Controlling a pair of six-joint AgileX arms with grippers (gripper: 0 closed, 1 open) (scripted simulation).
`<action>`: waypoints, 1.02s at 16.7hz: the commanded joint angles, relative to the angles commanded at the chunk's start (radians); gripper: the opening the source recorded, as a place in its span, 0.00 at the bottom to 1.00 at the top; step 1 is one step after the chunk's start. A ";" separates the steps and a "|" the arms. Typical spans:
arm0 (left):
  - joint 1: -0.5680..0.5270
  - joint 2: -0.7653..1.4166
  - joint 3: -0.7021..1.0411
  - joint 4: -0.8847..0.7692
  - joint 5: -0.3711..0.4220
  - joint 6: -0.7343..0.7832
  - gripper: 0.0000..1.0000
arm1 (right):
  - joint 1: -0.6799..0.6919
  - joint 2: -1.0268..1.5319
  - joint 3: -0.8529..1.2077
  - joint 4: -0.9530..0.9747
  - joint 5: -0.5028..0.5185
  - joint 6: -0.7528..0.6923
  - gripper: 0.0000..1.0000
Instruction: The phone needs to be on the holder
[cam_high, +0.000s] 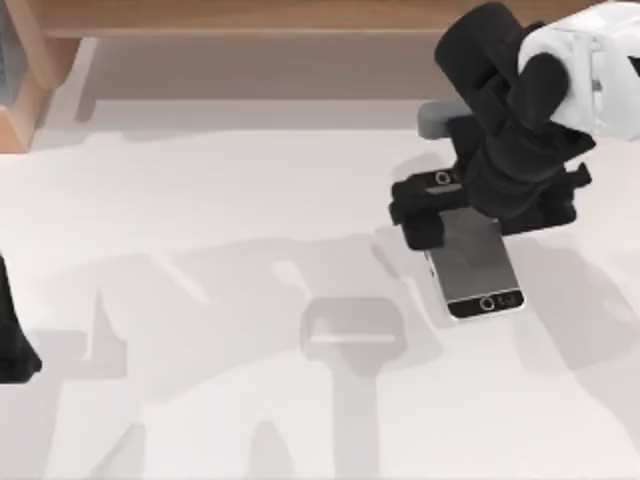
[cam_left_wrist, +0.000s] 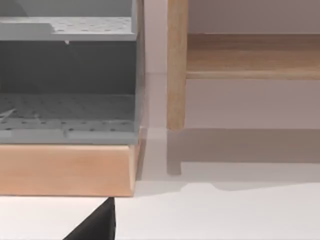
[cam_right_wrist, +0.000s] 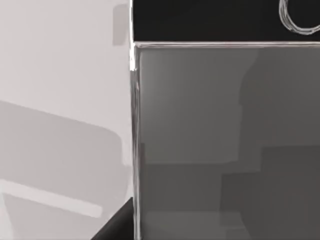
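White tabletop (cam_high: 200, 200), bounded at the far side by a wooden frame (cam_high: 300, 20), carries the scene as seen from above. Toward the right, the phone (cam_high: 472, 265) is held up above the table, screen up, its long axis running slightly oblique, one black end band with a round button showing at the near end and the other just visible beside the arm. The right gripper (cam_high: 480, 205) is directly over the phone's far half, its dark fingers flanking the body at the silver edges; they grip it. A hold across the narrow width suits the lift, leaving the near end free to be lowered into a cradle. The right wrist view looks straight onto the phone's grey screen (cam_right_wrist: 225, 140), very close. A pale grey shadow lies near the table's middle; the phone is still in the gripper, so the transfer is judged not yet made. The left arm (cam_high: 12, 340) is parked at the left edge, facing a grey shelf (cam_left_wrist: 67, 75) on a wooden base.
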 joint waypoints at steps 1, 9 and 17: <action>0.000 0.000 0.000 0.000 0.000 0.000 1.00 | -0.053 -0.044 -0.021 0.016 0.000 -0.005 0.00; 0.000 0.000 0.000 0.000 0.000 0.000 1.00 | -0.590 -0.449 -0.293 0.203 -0.030 -0.085 0.00; 0.000 0.000 0.000 0.000 0.000 0.000 1.00 | -1.074 -0.802 -0.600 0.422 -0.125 -0.236 0.00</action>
